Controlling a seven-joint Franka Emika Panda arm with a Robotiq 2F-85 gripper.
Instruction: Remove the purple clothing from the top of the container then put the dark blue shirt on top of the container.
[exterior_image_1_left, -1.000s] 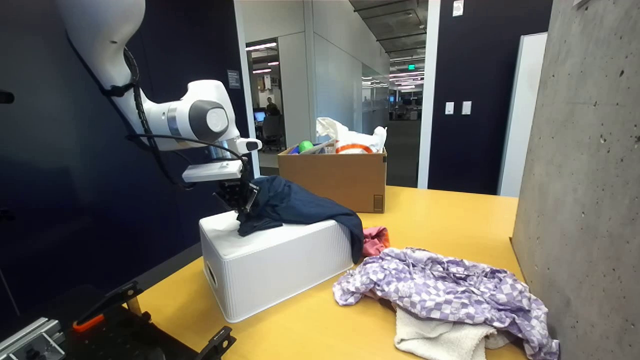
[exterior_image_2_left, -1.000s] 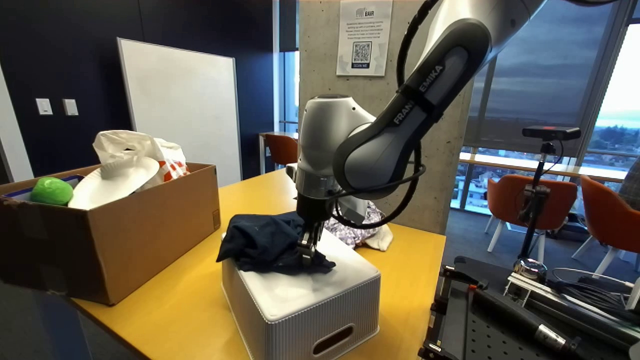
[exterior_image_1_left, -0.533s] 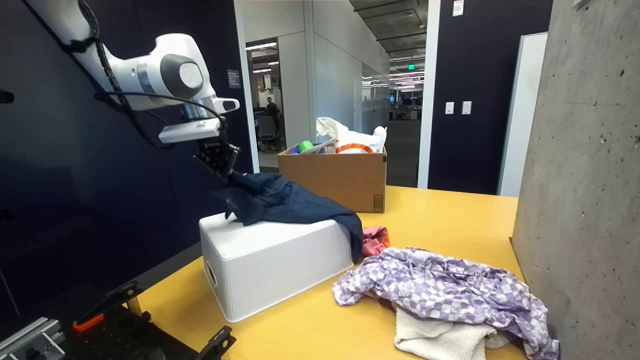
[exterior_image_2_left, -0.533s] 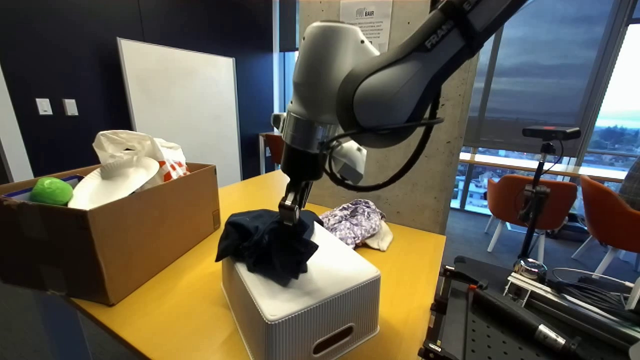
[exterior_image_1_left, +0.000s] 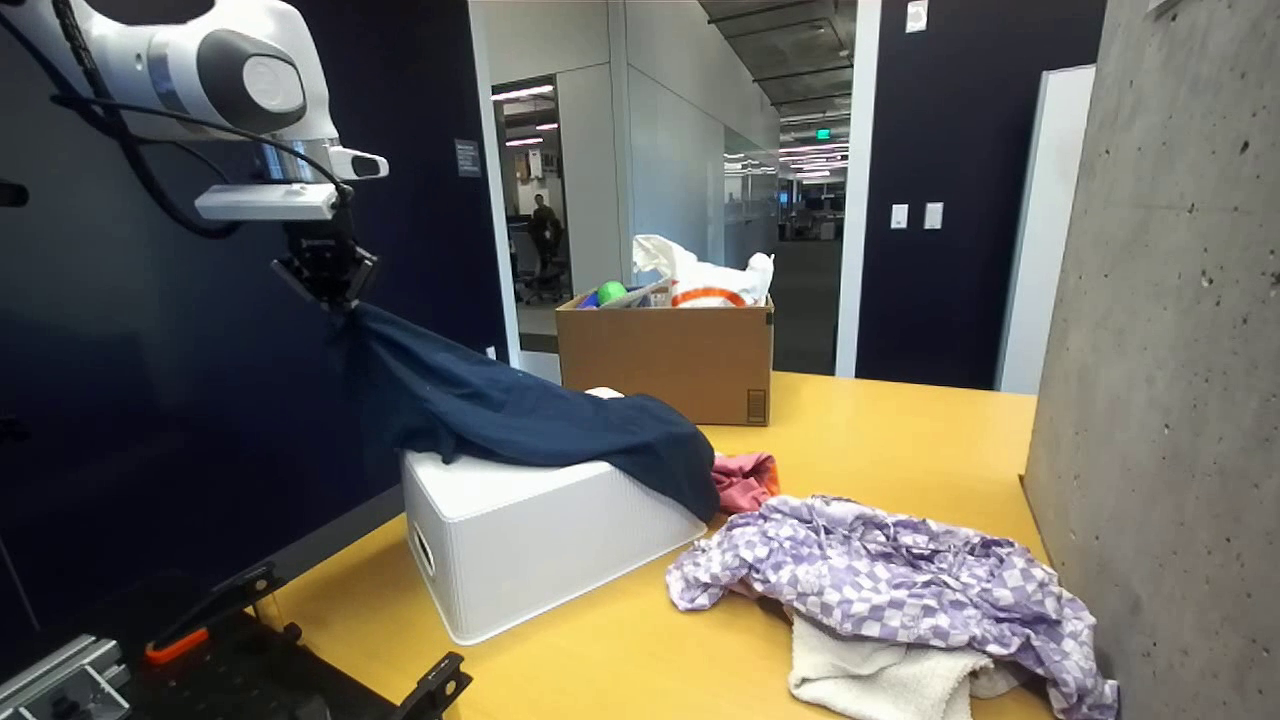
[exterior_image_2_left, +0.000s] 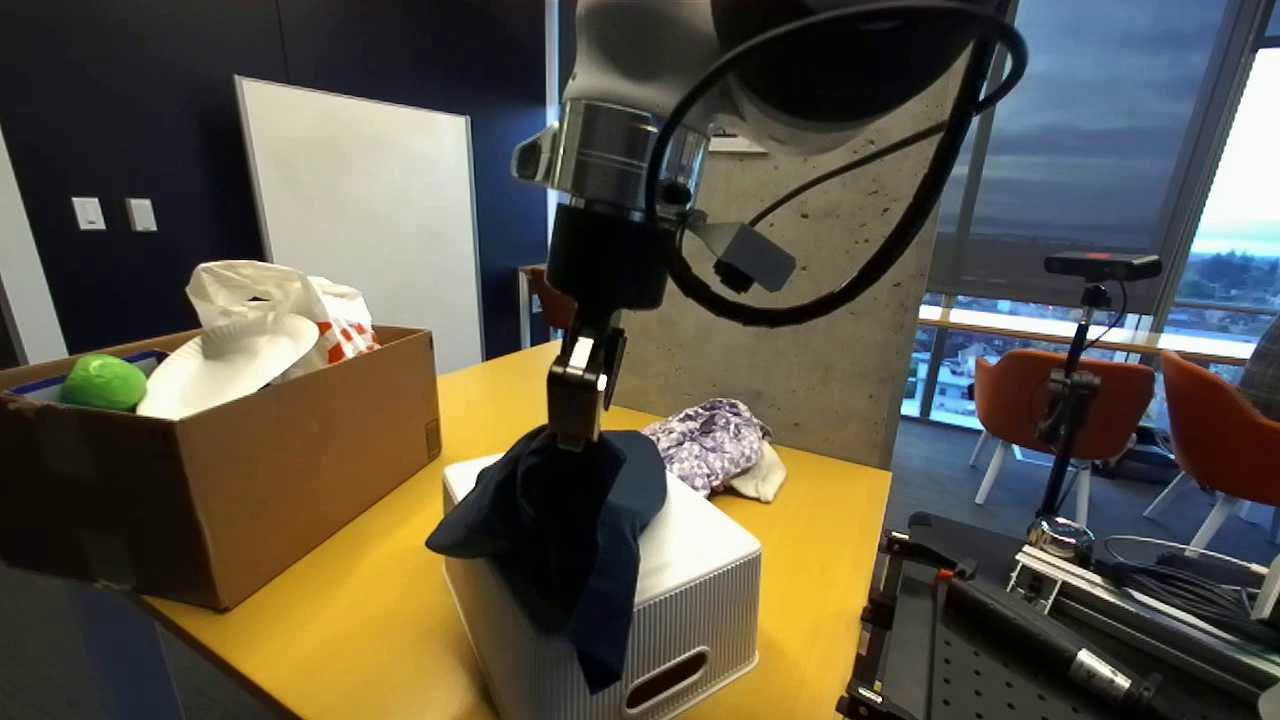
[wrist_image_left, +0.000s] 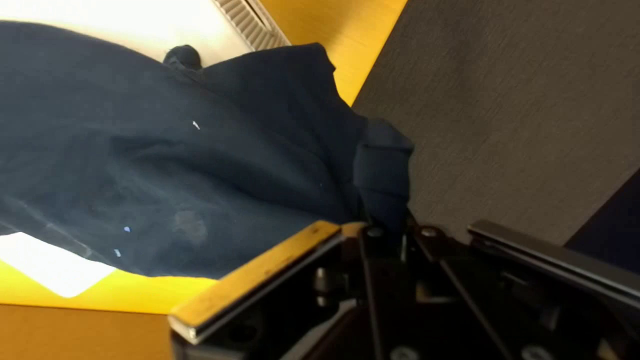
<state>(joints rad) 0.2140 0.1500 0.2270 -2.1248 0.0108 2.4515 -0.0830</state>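
One end of the dark blue shirt (exterior_image_1_left: 550, 425) is clamped in the closed hand (exterior_image_1_left: 342, 304), raised beyond the edge of the white ribbed container (exterior_image_1_left: 560, 555); the remainder is draped across the top. The purple checked garment (exterior_image_1_left: 880, 570) is located on the tabletop (exterior_image_1_left: 850, 430); shirt placement is therefore judged underway. Next, the raised end should be lowered onto the container and released.

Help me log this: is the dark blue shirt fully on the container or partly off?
Partly off. In an exterior view, the gripper holds one end of the shirt raised; its other end drapes over the container.
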